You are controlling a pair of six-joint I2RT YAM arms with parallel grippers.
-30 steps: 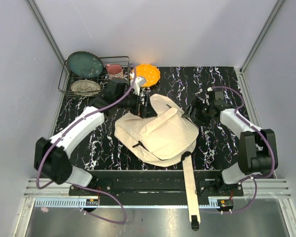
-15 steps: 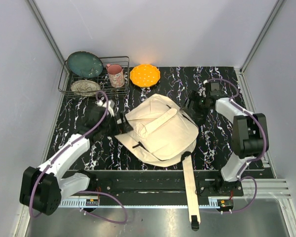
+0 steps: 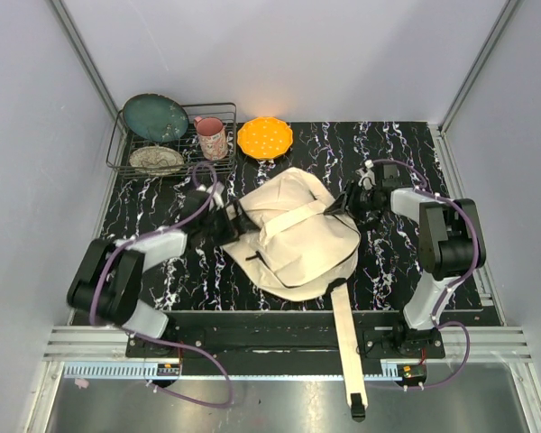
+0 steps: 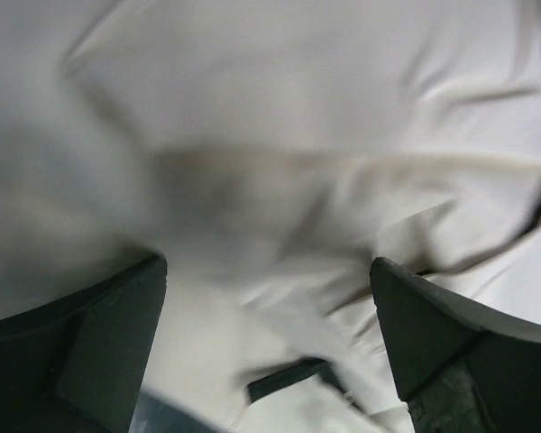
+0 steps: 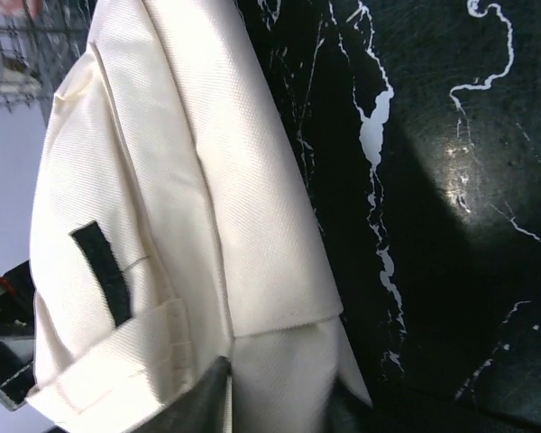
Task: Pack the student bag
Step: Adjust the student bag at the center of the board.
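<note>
Plainly the bag [image 3: 298, 239] is the hub here: it lies flat near the middle of the worktop [image 3: 406, 153], bracketed by both arms. Its bulk runs broadly left to right, and one long strap [image 3: 347, 343] trails off its near side, over the near edge between the arm bases.

The left end effector [image 3: 230, 221] sits at the bag's left edge, pointing right into it. Its fingers [image 4: 90, 343] are spread wide, and in the left wrist view cream canvas fills the gap between them and everything ahead. Nothing is pinched there.

The right end effector [image 3: 350, 200] is at the bag's far right corner, pointing left. In the right wrist view a fold [image 5: 252, 225] of canvas runs down between its fingertips, with the jaws partway in around it. Whether they actually bite the cloth, I cannot tell.

Both arms are equally near, so I judge the next move turns on the right side taking that fold while the left stays ready to catch the opposite edge.

Black marbled stone looks slick, so the bag may slide. At the far left stand a rack [image 3: 117, 153], a mug [image 3: 211, 137] and an orange plate [image 3: 265, 137], just beyond the bag.
</note>
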